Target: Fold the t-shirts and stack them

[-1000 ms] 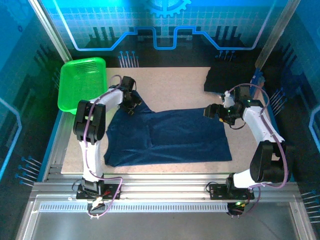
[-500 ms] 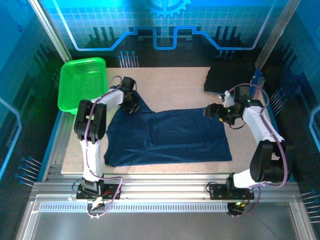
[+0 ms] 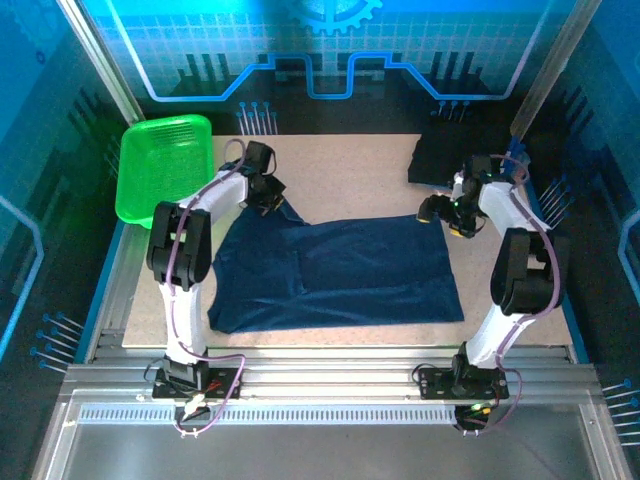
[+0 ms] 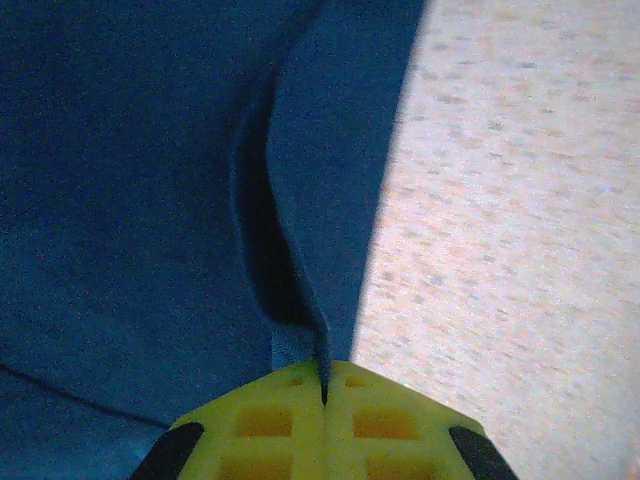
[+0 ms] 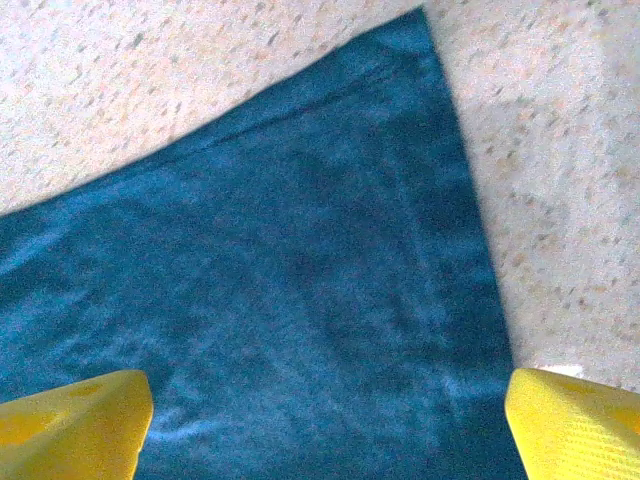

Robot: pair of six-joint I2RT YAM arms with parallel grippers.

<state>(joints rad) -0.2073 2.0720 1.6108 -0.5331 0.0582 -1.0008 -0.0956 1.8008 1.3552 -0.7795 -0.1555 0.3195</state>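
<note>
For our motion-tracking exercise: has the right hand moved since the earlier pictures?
Yes. The right hand has shifted farther back, closer to the black shirt lying in the far right corner.

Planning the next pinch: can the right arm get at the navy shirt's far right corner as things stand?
Probably yes. The right gripper hangs over that corner of the navy shirt, jaws wide open, nothing lying between.

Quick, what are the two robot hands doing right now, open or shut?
Left gripper: shut, pinching a fold of the navy-blue cloth t-shirt.
Right gripper: jaws open over that t-shirt's corner, holding nothing.
</note>
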